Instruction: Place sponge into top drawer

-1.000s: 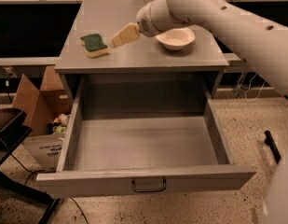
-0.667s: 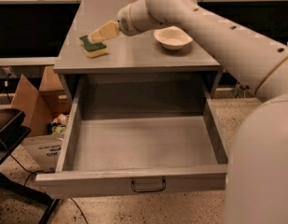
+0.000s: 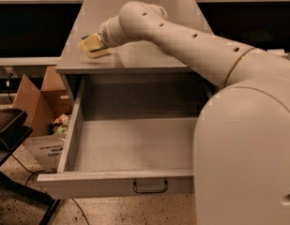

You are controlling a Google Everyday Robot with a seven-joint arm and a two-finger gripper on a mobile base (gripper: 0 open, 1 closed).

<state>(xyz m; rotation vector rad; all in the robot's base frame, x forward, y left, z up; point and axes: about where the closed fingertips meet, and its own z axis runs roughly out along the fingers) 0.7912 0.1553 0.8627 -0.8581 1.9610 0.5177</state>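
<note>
Cardboard box (image 3: 39,108) stands open on the floor below the bench's left edge, and that is the first hazard. The sponge (image 3: 101,54) lies on the bench top (image 3: 140,59) close to the front left corner, so a sideways nudge could slide it over the left edge into the box or onto the floor.

The gripper (image 3: 91,44) is right on top of the sponge. Its yellowish pads merge with the pale foam, so I cannot tell whether the jaws are wide, narrow or already holding the sponge. Only a sliver of the dark green layer shows. If the hold is shallow or only on a corner, the soft foam could probably squeeze out on the lift.

Below the bench's front edge the top drawer (image 3: 111,185) stands pulled well out and looks bare inside. Its handle (image 3: 150,187) sits at the middle of the front panel. The sponge must clear the front edge before release, or it would likely land back on the bench.

The arm (image 3: 182,34) crosses the bench from the right. The robot's body (image 3: 248,149) covers the drawer's right side and the bench's front right corner, so anything there is hidden. It looks close enough that a turn might knock the drawer.
</note>
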